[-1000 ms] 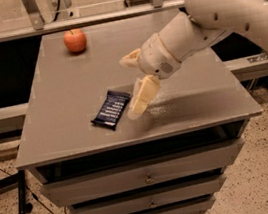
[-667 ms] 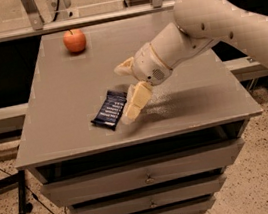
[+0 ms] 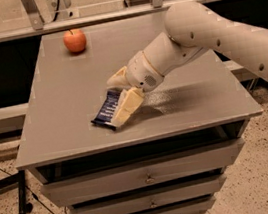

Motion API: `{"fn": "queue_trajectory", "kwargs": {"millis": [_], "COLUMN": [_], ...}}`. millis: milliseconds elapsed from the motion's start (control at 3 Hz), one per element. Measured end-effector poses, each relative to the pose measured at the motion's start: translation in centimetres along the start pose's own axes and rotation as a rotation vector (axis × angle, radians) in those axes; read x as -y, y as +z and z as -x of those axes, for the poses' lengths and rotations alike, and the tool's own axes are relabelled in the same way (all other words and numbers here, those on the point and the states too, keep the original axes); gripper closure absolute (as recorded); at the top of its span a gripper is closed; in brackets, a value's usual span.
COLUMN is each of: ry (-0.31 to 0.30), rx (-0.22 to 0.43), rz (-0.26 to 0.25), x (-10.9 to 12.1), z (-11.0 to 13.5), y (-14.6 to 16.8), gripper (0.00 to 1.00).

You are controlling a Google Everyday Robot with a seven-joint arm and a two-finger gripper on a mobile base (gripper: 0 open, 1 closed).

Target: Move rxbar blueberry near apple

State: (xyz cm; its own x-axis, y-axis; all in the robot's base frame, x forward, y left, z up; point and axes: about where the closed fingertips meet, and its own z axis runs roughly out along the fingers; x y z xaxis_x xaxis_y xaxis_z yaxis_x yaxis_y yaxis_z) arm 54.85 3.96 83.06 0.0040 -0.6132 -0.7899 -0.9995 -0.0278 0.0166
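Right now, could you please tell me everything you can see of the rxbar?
The rxbar is a flat, dark navy wrapper with white print. It lies askew on the grey table near the front edge, far from the apple. The open pincer straddles one end, and one finger covers part of it. Contact cannot be confirmed.

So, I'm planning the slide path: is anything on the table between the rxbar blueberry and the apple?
Nothing visible. Only bare grey table lies between the rxbar blueberry and the apple. The pincer is open, right at the bar, and one finger overlaps its right side.
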Motion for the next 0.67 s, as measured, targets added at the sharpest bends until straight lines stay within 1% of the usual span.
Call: {"fn": "queue_trajectory", "kwargs": {"millis": [333,667], "ry": [0.003,0.012], "rx": [0.014,0.017], "rz": [0.010,0.009], "x": [0.02,0.21], "z": [0.32,0.28], "y": [0.37,0.29], "gripper": [0.40,0.62]}}
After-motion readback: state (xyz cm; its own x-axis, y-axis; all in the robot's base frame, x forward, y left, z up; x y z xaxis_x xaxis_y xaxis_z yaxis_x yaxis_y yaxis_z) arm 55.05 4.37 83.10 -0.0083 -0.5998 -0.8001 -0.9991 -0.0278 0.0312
